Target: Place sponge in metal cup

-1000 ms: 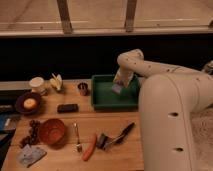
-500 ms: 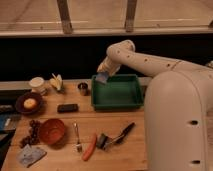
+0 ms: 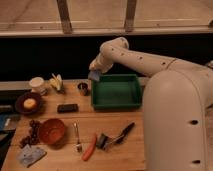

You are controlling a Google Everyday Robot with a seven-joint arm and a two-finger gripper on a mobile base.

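Observation:
My gripper [image 3: 95,70] hangs at the end of the white arm, above the left rim of the green tray [image 3: 116,91] and just up and right of the metal cup. It is shut on the sponge [image 3: 94,75], a small grey-blue block showing below the fingers. The metal cup [image 3: 83,88] is a small shiny steel cylinder standing on the wooden table to the left of the tray, dark inside.
A white cup [image 3: 36,84] and banana pieces [image 3: 56,82] stand at the back left. A dark plate [image 3: 28,104], black bar [image 3: 67,107], orange bowl [image 3: 52,131], fork [image 3: 77,137], carrot [image 3: 89,148], black tool [image 3: 116,137] and pale cloth [image 3: 29,156] lie on the table.
The arm has swung left with the sponge, from over the middle of the green tray to above its left rim, closer to the metal cup.

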